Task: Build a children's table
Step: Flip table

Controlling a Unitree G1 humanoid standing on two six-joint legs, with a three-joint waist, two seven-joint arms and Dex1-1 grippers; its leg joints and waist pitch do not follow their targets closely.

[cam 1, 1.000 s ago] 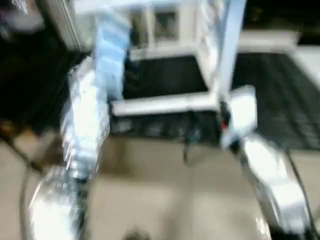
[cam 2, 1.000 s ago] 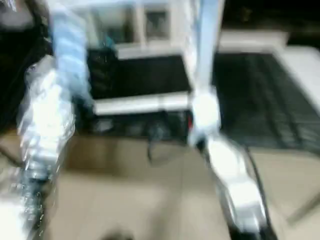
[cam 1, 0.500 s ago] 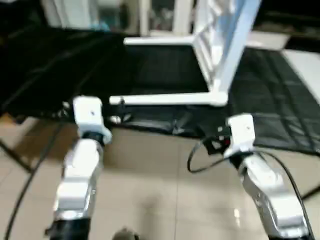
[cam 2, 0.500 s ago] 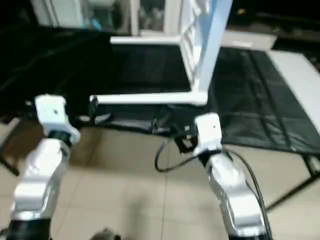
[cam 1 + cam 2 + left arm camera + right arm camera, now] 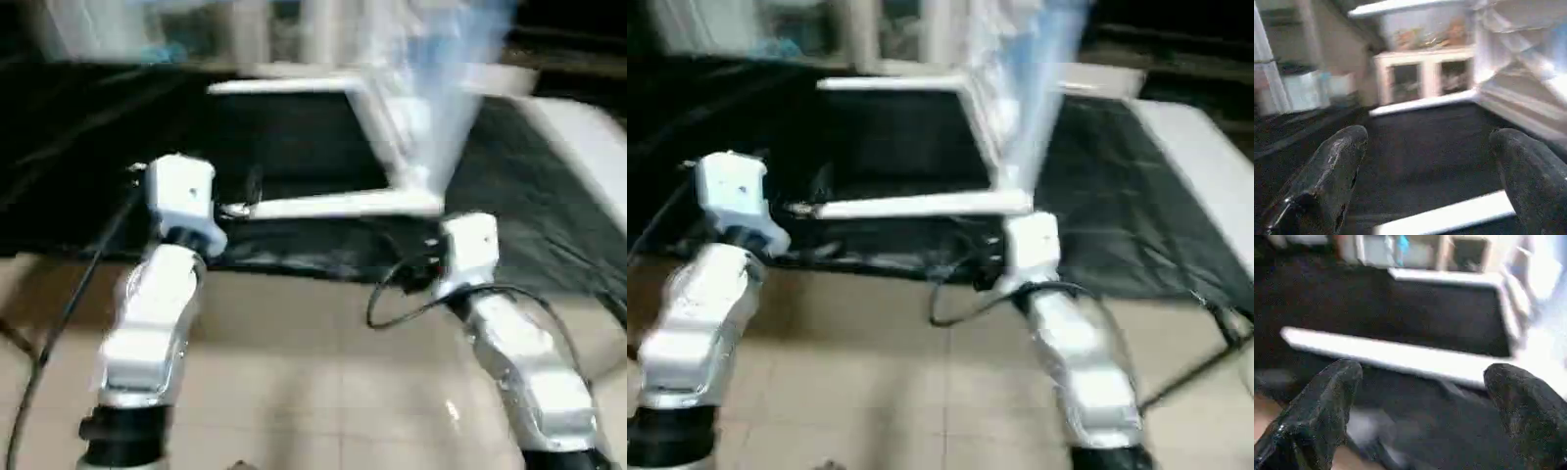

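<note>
While attached: at least three legs point(image 5: 328, 205), one tabletop point(image 5: 431, 117).

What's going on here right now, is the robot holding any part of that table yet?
No. The children's table lies tipped on its side on the black-covered work table, its tabletop standing on edge and two low white legs and at least one higher one pointing toward the robot's left. The robot stands at the near edge with both arms held out. The left gripper and the right gripper are both wide open and hold nothing; each faces the nearer low leg without touching it.
</note>
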